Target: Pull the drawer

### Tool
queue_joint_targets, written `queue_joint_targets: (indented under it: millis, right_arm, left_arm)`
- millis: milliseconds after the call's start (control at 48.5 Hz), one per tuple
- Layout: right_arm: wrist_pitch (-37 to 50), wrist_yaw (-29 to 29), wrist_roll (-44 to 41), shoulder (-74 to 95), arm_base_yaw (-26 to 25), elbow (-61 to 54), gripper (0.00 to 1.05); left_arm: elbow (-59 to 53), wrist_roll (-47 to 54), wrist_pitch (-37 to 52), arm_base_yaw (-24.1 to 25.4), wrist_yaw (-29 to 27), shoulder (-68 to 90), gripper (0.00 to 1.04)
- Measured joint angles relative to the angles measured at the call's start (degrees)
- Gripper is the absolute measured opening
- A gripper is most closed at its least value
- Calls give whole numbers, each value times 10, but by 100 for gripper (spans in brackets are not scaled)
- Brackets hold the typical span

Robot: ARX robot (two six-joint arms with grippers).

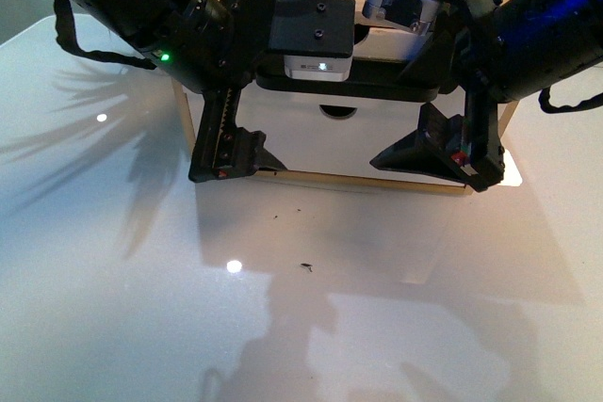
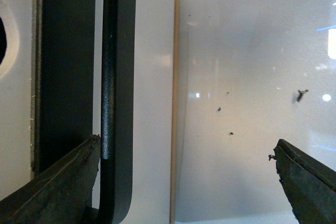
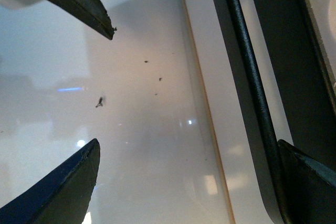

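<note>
The drawer [image 1: 311,143] has a white front panel with a semicircular notch [image 1: 339,112] in its top edge and a long black bar handle [image 1: 377,93]. My left gripper [image 1: 236,152] hangs open at the handle's left end. In the left wrist view the handle [image 2: 107,103] runs just beside one finger [image 2: 63,182], and the other finger [image 2: 307,182] is over the white table. My right gripper [image 1: 443,150] is open at the handle's right end. There the handle [image 3: 252,87] passes close to one finger [image 3: 310,182], and the other finger [image 3: 63,187] is over the table.
The glossy white table [image 1: 113,261] spreads in front of the drawer, with a few dark specks [image 1: 306,266] on it. A thin wood strip [image 1: 367,181] lines the drawer front's lower edge. The left gripper's fingertips [image 3: 89,6] also show in the right wrist view.
</note>
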Motion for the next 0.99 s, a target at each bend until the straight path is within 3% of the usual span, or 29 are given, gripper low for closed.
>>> queue_joint_targets:
  millis: [227,577,722,990]
  right_arm:
    - [-70,-25,-32,-42,3,-37,96]
    - [-105,-22,-34,-125,26,-119,96]
    - [-62,-37,-7,-162,29,-163,96]
    - [74,-86,110,-322,4,-280,96]
  left_arm:
    - [-75,44,-33,-14,2,-60,97]
    - [-195,50,-19,-27,28,-153,97]
    - [-231,27,14,-27,46,-183,97]
    - [-336,-143,159,-20,136,-326,97]
